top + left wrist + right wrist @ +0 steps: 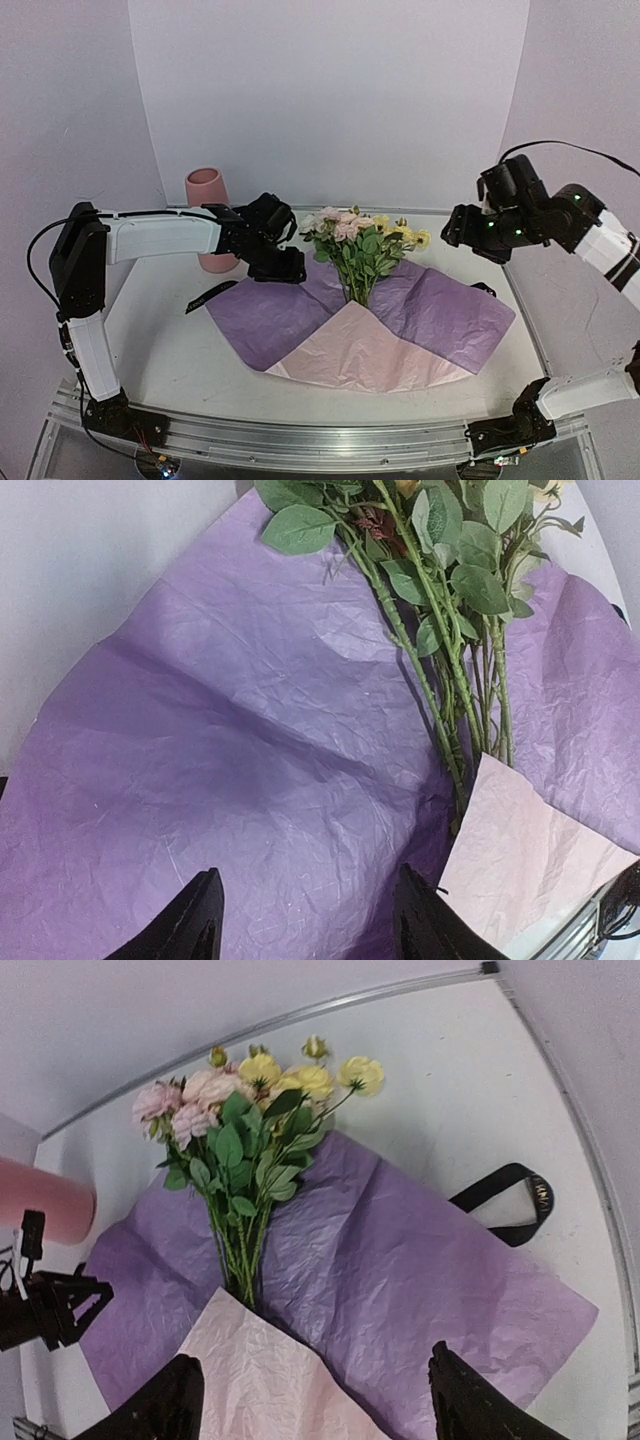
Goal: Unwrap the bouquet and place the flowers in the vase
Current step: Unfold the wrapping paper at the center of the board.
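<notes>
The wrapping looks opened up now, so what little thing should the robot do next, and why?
Probably ease the left gripper across to the green stems and close on them. Its jaws hang open over bare purple paper, the flowers lie loose with only their stem ends under the pink flap, and the vase stands just behind that arm.

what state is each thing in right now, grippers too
paper sheet: unwrapped, spread flat, pink near corner folded over the stem ends
vase: upright, no flowers in it
flowers: lying bunched on the paper sheet
black ribbon: off the bunch, loose on the table
left gripper: open, empty, above the paper sheet
right gripper: open, empty, raised off the table
</notes>
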You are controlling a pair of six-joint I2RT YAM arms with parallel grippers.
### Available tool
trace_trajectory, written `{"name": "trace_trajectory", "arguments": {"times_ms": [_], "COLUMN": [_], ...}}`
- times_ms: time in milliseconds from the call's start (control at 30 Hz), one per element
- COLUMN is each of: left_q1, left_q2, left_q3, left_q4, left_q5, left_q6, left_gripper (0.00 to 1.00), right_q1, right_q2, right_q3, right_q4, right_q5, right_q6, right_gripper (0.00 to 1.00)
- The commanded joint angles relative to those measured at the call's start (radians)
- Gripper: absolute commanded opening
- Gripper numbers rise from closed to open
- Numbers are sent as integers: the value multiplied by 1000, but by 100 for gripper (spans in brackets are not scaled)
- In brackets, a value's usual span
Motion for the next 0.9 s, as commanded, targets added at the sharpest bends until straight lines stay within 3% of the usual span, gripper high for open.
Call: {"name": "trace_trajectory", "arguments": {"times_ms": [0, 100, 167, 200, 267, 333, 367, 867], "left_q1": [2, 2, 2, 2, 2, 2, 2, 18], "left_q2": [-57, -58, -43, -33, -9, 12, 19, 184], "left_q3": [-17, -18, -8, -2, 14, 29, 36, 99], "left_q4": [22, 23, 24, 25, 26, 26, 25, 22], "left_q5": [-36, -41, -33, -28, -28, -1, 6, 22], "left_q6": [-31, -46, -57, -61, -67, -77, -83, -127], "left_gripper": [59, 58, 53, 45, 20, 4, 1, 0], "right_q1": [3, 3, 3, 3, 2, 2, 2, -17], "right_q2": [145, 213, 256, 274, 315, 356, 372, 569], "right_q3": [-25, -32, -41, -46, -54, -55, -55, -95], "right_q4": [111, 154, 189, 204, 225, 229, 230, 227], "right_q5": [-188, -231, -251, -268, -292, -299, -299, -243], "right_q6": [-56, -67, -66, -65, -64, -56, -53, 6], "right_gripper": [64, 46, 28, 19, 1, 0, 0, 0]}}
